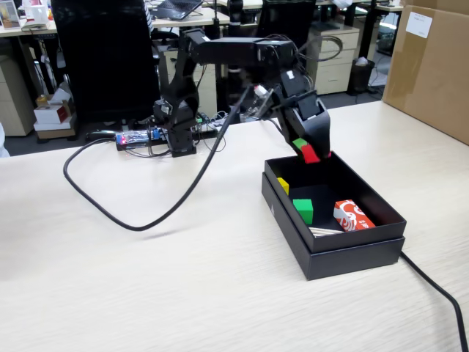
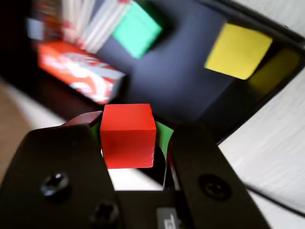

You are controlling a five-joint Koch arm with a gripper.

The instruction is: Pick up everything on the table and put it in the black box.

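On the pale table (image 1: pixel 146 279) I count one black box (image 1: pixel 352 253) holding several items, my gripper (image 1: pixel 311 152) clamping one red cube (image 2: pixel 127 135) above its far wall.

Gripper (image 1: pixel 311 153) is hanging over the back edge of the black box (image 1: pixel 352 253), clamped on a red block (image 1: pixel 311 154). Inside: a yellow cube (image 1: pixel 283 185), green cube (image 1: pixel 303 210), and what's probably a red-and-white carton (image 1: pixel 353 215).

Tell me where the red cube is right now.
The red cube sits between the jaws of the gripper, above the black box's far edge in the fixed view.
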